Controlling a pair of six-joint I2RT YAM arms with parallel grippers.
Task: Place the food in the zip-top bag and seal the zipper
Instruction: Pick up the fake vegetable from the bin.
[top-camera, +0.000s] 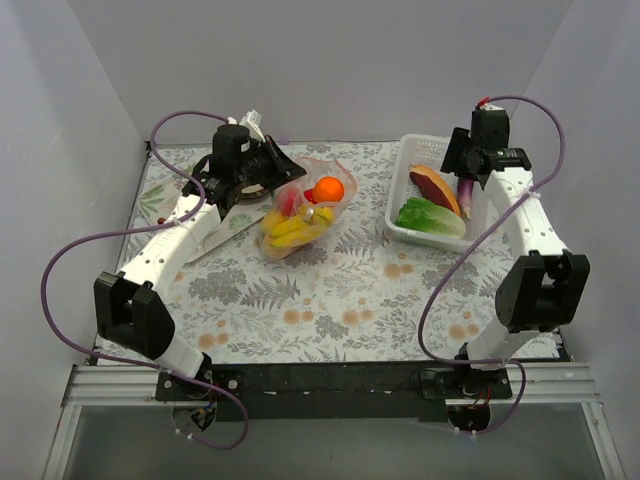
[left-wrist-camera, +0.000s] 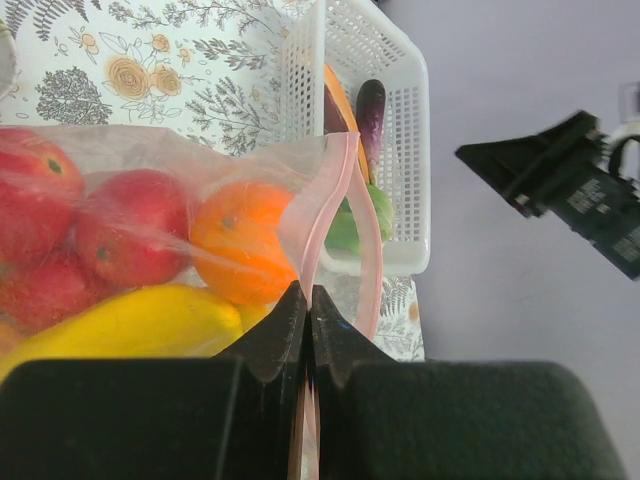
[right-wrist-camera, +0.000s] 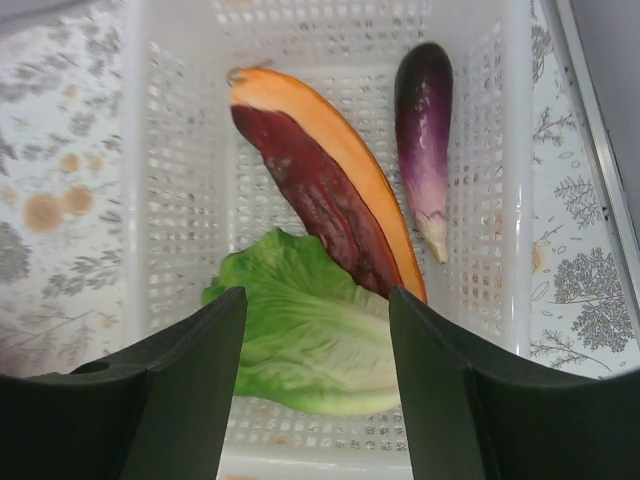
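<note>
Surface: floral-print cloth (top-camera: 330, 290) between plain grey walls.
Zip-top bag (top-camera: 300, 210): lies left of centre on the surface, already holding an orange (left-wrist-camera: 240, 240), red round fruits (left-wrist-camera: 130, 230) and a yellow banana (left-wrist-camera: 130, 320).
Left hand (left-wrist-camera: 308, 300): clenched on the zipper (left-wrist-camera: 345, 200). Past the pinch the pink strips part, so the mouth is unsealed. This hold probably steadies the mouth for loading.
Right hand (right-wrist-camera: 315, 300): released, fingers spread, hovering over the white basket (right-wrist-camera: 140, 150), placed for a pick.
Food not yet bagged: eggplant (right-wrist-camera: 423, 130), green leafy piece (right-wrist-camera: 300, 340) and an orange-and-maroon wedge (right-wrist-camera: 320, 190) lie in the basket, well apart from the bag.
</note>
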